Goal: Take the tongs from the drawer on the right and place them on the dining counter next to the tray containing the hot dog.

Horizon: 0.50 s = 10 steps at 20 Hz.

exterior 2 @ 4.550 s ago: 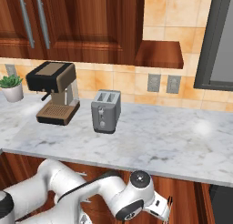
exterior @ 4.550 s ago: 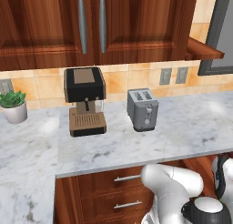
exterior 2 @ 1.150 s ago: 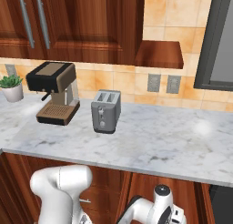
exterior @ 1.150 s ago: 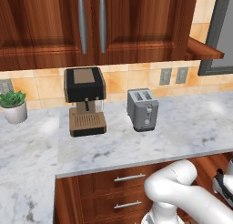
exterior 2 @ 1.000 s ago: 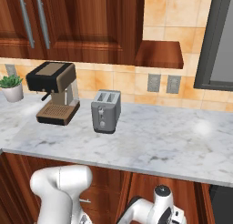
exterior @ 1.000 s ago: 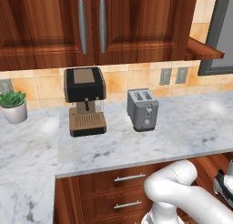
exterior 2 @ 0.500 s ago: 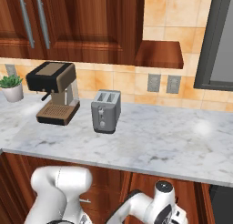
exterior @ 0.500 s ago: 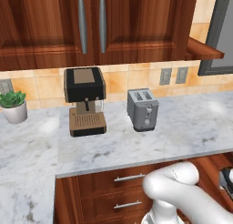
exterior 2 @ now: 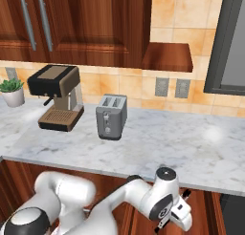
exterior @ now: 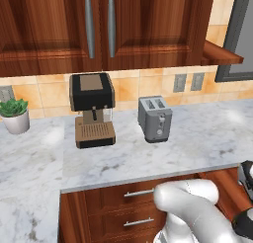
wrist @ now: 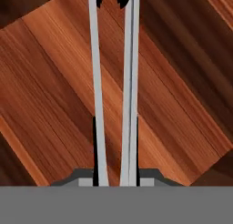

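Note:
The tongs (wrist: 98, 82) are two long silver arms with black tips, running up the hand view from between my fingertips (wrist: 94, 145). My gripper (wrist: 116, 173) is shut on them near their joined end. Behind them lies the reddish-brown wood of the drawer (wrist: 50, 82). In the right base view the gripper (exterior 2: 177, 215) hangs just below the stone counter's front edge, right of the arm's elbow. The opened drawer (exterior: 225, 185) shows as a wood surface under the counter edge at the right. The dining counter, the tray and the hot dog are out of view.
On the marbled counter (exterior: 197, 138) stand a coffee machine (exterior: 91, 108), a silver toaster (exterior: 155, 118) and a potted plant (exterior: 16, 113). Shut drawers with bar handles (exterior: 138, 192) sit below it. Wood wall cabinets (exterior: 99, 24) hang above.
Since the earliest frames the arm has swung its elbow round and the hand has shifted slightly right below the counter. Over the last second the arm swings and the hand rises; the grip stays shut.

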Motion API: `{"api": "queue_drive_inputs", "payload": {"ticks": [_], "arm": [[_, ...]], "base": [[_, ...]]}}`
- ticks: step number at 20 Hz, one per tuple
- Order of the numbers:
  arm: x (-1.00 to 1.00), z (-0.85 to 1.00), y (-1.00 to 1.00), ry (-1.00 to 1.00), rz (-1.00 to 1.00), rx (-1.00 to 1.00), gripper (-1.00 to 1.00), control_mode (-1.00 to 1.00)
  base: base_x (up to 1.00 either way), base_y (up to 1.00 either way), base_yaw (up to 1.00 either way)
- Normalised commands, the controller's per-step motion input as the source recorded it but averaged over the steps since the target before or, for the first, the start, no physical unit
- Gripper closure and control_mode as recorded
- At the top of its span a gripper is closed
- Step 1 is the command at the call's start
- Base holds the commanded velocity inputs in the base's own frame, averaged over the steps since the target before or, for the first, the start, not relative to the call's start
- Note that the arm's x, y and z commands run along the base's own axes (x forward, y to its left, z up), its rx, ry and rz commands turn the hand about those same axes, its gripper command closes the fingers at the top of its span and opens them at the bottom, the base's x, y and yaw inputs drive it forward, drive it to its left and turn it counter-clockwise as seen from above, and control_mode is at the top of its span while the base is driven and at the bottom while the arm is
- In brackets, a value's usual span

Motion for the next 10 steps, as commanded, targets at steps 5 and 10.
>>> {"api": "queue_drive_inputs", "payload": {"ticks": [5, 10], "arm": [[0.06, 1.00, 0.81, -0.33, -0.15, -0.16, 1.00, -1.00], [0.42, 1.00, 0.99, -0.15, -0.07, -0.11, 1.00, -1.00]], "base": [[0.00, 0.00, 0.00], [0.00, 0.00, 0.00]]}}
